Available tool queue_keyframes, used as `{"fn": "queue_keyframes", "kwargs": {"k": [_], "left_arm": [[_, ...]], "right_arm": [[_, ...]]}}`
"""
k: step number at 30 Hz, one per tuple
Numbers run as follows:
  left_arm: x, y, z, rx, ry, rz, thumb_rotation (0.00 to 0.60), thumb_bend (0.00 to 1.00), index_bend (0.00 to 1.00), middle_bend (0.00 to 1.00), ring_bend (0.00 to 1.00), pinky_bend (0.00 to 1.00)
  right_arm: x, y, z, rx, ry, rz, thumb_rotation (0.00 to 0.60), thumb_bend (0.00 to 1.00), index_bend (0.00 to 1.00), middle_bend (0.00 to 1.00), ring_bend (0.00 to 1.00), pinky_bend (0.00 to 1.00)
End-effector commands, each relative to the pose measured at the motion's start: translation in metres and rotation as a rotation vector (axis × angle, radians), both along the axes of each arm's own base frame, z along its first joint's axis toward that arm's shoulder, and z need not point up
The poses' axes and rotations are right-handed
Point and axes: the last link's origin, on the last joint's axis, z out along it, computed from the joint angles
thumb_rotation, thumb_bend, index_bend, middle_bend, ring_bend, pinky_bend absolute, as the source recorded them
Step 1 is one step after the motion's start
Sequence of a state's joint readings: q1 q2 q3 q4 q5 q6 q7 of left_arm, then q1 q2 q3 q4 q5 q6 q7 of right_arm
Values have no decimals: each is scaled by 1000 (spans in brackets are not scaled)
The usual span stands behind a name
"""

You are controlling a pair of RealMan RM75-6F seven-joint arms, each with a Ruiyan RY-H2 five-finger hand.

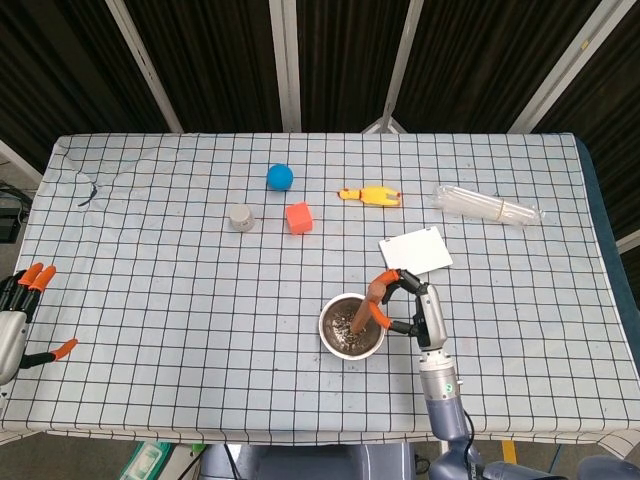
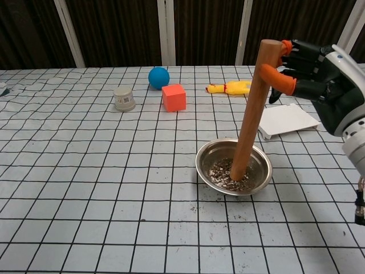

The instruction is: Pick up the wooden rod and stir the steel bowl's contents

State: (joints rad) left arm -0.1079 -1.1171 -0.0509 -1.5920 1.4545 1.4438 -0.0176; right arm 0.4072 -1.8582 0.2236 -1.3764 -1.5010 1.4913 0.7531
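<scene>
The stirring step appears to be in hand. For it to be done well, the tip of the rod (image 2: pixel 252 108) should be kept down among the grains and swept in small circles inside the wall of the bowl (image 2: pixel 258 179), so that the rim is not struck and the light bowl is not pushed or tipped across the tabletop (image 2: pixel 102 171). Some grains are already seen scattered on the cloth in front of the bowl, so a gentle pace is advisable. The pinch near the rod's top should be kept firm, since the long lever below it could twist out.

The rod is grasped near its upper end by the right hand (image 2: pixel 311 80), between orange-tipped fingers (image 2: pixel 272 77). It leans, with its top toward that hand and its lower end resting in the dark grains close to the middle of the bowl. The bowl stands on the tabletop below and to the left of the hand, near a white card (image 2: pixel 285 121).

The left hand (image 1: pixel 18 310) is seen at the tabletop's left edge, released, its fingers apart and nothing held.
</scene>
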Motion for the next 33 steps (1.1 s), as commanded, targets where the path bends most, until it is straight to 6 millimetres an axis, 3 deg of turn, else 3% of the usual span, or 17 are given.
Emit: {"fn": "queue_keyframes", "kwargs": {"k": [1, 10, 16, 20, 26, 30, 33], "left_arm": [[0, 0, 0, -1, 0, 1, 600, 29, 0, 0, 0, 10], [0, 0, 0, -2, -1, -1, 600, 29, 0, 0, 0, 10], [0, 0, 0, 1, -4, -1, 600, 29, 0, 0, 0, 10], [0, 0, 1, 1, -5, -2, 600, 29, 0, 0, 0, 10], [0, 0, 1, 3, -6, -3, 600, 29, 0, 0, 0, 10], [0, 0, 1, 3, -9, -3, 600, 29, 0, 0, 0, 10], [1, -1, 0, 0, -7, -4, 600, 29, 0, 0, 0, 10]], "right_arm": [[-2, 1, -3, 5, 1, -5, 600, 523, 814, 595, 650, 593], [-5, 4, -5, 3, -2, -5, 600, 522, 814, 595, 650, 593], [6, 4, 11, -36, -30, 38, 600, 522, 814, 595, 650, 593], [15, 5, 33, -81, -34, 72, 600, 523, 814, 596, 650, 593], [20, -6, 84, -184, 7, 83, 600, 522, 814, 595, 650, 593], [10, -19, 124, -276, 90, 52, 600, 523, 814, 595, 650, 593], [-9, -27, 150, -331, 214, 5, 600, 522, 814, 595, 650, 593]]}}
